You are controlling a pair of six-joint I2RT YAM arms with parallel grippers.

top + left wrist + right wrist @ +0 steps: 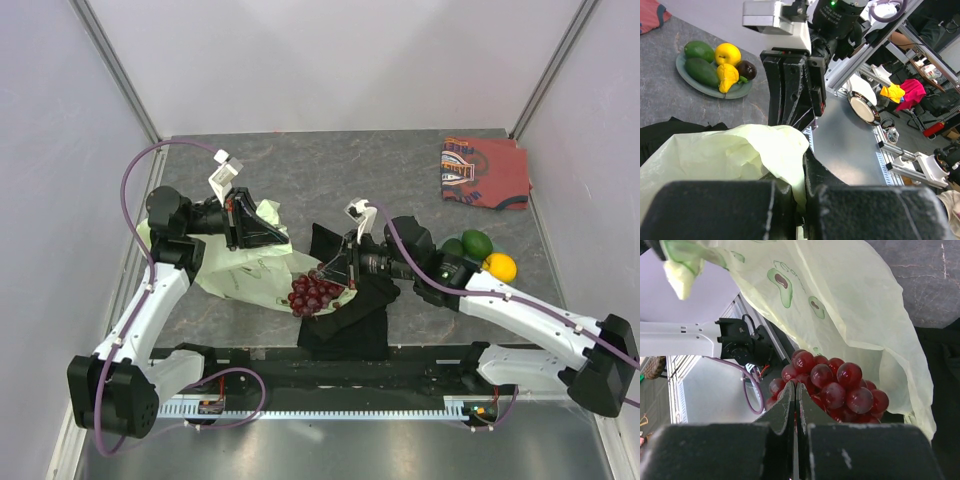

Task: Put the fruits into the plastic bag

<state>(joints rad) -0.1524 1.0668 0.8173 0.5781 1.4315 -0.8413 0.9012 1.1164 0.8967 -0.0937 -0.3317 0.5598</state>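
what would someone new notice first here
The dark red grape bunch stands out most, at the tips of the shut right gripper, just in front of the pale yellow-green plastic bag. On the left, the left gripper pinches the bag's edge and holds it up. Green, yellow and maroon fruits sit on a grey-green plate at the table's right.

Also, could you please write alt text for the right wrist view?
The right pincer, shut, holds a dark red grape bunch at the open mouth of a pale yellow-green plastic bag printed with avocados. The bag drapes above and to the right; grey tabletop shows at upper right.
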